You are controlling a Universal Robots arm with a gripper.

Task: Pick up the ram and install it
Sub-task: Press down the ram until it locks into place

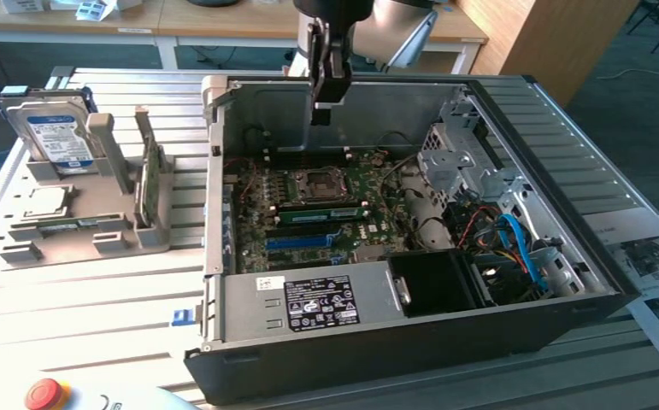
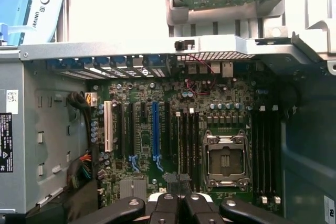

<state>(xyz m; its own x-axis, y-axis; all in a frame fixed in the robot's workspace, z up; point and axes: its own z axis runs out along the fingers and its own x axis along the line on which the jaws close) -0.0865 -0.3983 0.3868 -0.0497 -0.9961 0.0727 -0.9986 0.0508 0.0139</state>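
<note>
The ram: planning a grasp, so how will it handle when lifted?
Probably stiff and light: the ram is a thin flat board. Standing on edge in the grey holder, it may tip if nudged. Bare circuitry suggests it's fragile.

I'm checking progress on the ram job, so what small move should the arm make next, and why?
Probably shift toward the exterior view's left, to above the ram. The gripper hangs shut over the open case with nothing visible in it, while the ram stands on edge in its holder outside the case.

pincer (image 1: 320, 114) above motherboard (image 1: 318, 209) inside computer case (image 1: 420, 342).
</note>
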